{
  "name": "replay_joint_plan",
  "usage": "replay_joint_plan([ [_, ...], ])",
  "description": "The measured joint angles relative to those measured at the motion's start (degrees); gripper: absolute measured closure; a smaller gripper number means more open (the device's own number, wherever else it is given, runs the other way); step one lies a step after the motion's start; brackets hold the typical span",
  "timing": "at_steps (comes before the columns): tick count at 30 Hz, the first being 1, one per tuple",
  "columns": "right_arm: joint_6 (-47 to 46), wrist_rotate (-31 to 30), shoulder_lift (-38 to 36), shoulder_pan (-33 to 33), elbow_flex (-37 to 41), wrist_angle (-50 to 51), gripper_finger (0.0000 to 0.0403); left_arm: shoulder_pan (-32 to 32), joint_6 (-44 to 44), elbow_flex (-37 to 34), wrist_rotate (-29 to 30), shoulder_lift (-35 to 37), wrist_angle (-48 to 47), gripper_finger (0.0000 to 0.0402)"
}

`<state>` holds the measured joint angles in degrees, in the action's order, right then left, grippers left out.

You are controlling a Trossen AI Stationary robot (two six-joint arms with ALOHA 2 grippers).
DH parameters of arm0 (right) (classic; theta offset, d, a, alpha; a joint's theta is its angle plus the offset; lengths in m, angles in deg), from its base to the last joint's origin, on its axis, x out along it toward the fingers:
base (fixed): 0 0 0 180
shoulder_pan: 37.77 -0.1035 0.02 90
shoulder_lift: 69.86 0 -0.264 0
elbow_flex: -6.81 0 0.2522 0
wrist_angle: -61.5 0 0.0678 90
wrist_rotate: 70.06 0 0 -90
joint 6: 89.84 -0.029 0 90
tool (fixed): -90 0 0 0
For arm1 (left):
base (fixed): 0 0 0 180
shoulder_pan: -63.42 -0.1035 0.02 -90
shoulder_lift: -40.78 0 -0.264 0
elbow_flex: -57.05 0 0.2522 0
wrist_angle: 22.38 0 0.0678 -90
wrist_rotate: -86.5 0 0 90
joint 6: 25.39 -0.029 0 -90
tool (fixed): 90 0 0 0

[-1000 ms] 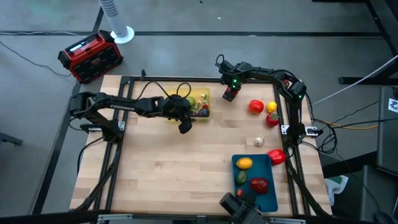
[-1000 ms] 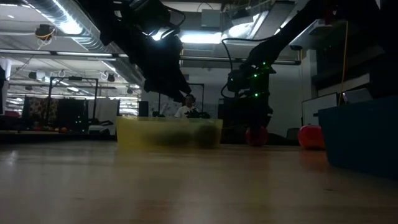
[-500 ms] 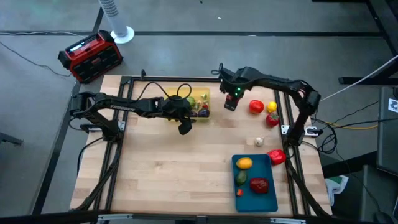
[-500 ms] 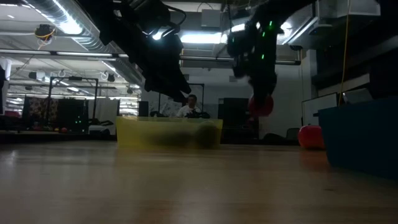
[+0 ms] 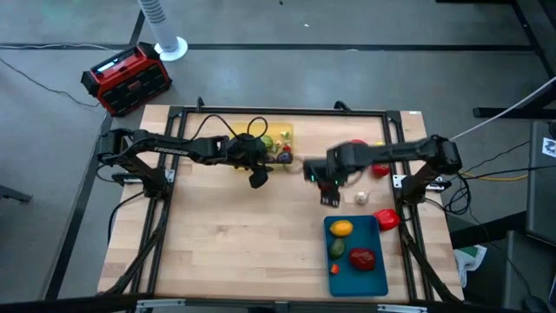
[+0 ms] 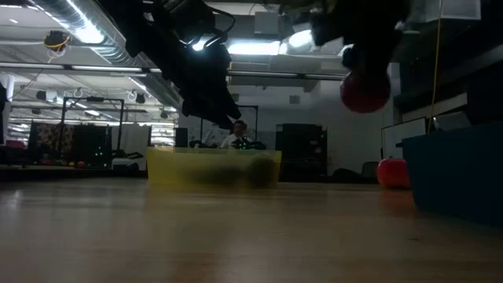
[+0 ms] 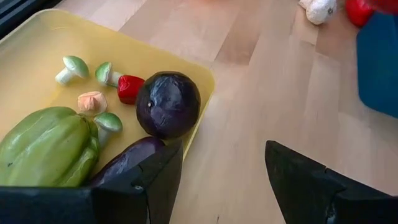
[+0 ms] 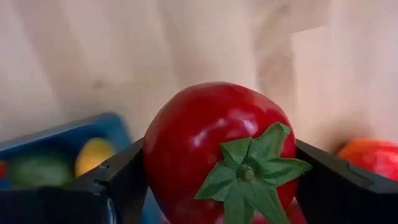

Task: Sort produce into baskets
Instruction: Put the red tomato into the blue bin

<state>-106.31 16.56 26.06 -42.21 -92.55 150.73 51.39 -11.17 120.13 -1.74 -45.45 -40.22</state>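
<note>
Tomato (image 8: pixel 214 152) sits clamped between my right gripper's (image 5: pixel 331 189) fingers. From above, that gripper hangs over bare table with the blue tray (image 5: pixel 375 269) just ahead of it, so I should carry on until squarely over the tray's open part before releasing.

Low view: the tomato rides high off the table; I'd lower first so it doesn't bounce out.

Left wrist: my left gripper (image 7: pixel 221 180) waits half-open, apparently empty, at the yellow tray's (image 7: pixel 28 46) edge.

Right wrist: the blue tray lies beyond the tomato.

Yellow basket (image 6: pixel 212 169) contents blurred, unreadable in low view.
</note>
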Motion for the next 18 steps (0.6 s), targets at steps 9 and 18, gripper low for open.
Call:
replay_joint_plan([
  [9, -14.6, -0.1, 0.0, -16.5, 0.0, 0.9, 0.0086, 0.0, 0.0, -0.1, 0.0, 0.0, -0.4, 0.0178],
  [18, -31.8, -4.5, 0.0, -28.6, 1.3, 1.1, 0.0086, 0.0, 0.0, -0.1, 0.0, 0.0, -0.4, 0.0178],
])
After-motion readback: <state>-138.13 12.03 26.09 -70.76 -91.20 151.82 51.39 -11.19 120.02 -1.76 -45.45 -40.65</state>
